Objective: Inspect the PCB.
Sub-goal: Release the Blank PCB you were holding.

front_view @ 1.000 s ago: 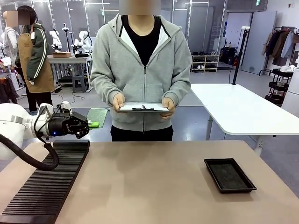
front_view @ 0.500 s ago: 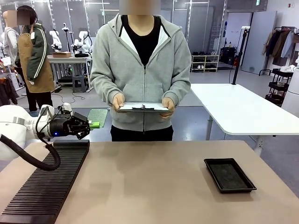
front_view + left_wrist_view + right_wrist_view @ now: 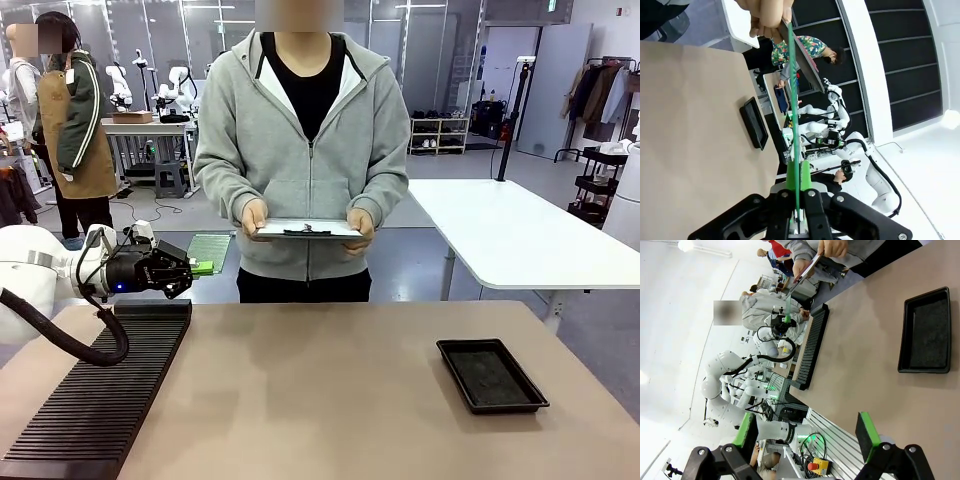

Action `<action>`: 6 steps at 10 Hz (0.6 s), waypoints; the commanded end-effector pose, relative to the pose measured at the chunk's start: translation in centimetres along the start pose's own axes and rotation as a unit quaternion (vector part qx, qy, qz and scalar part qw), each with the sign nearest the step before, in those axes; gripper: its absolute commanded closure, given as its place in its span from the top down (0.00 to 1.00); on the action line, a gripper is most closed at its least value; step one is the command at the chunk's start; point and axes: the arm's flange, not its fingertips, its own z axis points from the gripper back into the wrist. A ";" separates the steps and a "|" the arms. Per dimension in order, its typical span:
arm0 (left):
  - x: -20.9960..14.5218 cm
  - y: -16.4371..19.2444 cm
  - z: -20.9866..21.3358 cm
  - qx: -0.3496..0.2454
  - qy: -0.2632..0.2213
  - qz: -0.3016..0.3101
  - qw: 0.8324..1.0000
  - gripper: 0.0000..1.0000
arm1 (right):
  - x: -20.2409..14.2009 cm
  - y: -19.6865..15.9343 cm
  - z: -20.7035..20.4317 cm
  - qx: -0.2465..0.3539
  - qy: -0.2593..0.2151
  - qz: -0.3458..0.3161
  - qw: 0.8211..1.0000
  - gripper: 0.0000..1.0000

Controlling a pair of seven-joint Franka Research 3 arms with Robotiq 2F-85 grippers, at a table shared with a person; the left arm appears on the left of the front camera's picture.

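Observation:
The PCB (image 3: 210, 247), a thin green board with a pale dotted face, is held up in the air beyond the table's far left edge. My left gripper (image 3: 196, 267) is shut on its lower edge. In the left wrist view the PCB (image 3: 794, 100) shows edge-on as a green line rising from between the green pads (image 3: 806, 173) of that gripper (image 3: 799, 187). My right gripper (image 3: 805, 437) stands open, with nothing between its fingers. The PCB (image 3: 788, 301) also shows far off in the right wrist view.
A person at the far side holds a white clipboard (image 3: 305, 229) level in both hands. A long black slotted rack (image 3: 100, 390) lies on the table's left side. A shallow black tray (image 3: 492, 374) sits at the right, and bare tabletop lies between them.
My left gripper with the PCB has barely moved. The person and the clipboard have stayed still.

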 end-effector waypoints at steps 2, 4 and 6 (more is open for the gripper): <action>0.0 -0.2 0.0 0.002 0.005 -0.004 1.000 0.04 | 0.0 0.1 0.1 0.006 -0.003 0.009 1.000 1.00; 0.0 -0.2 0.0 0.002 0.005 -0.004 1.000 0.04 | 0.0 0.1 0.1 0.006 -0.003 0.009 1.000 1.00; 0.0 -0.2 0.0 0.002 0.005 -0.004 1.000 0.04 | 0.0 0.1 0.1 0.006 -0.003 0.009 1.000 1.00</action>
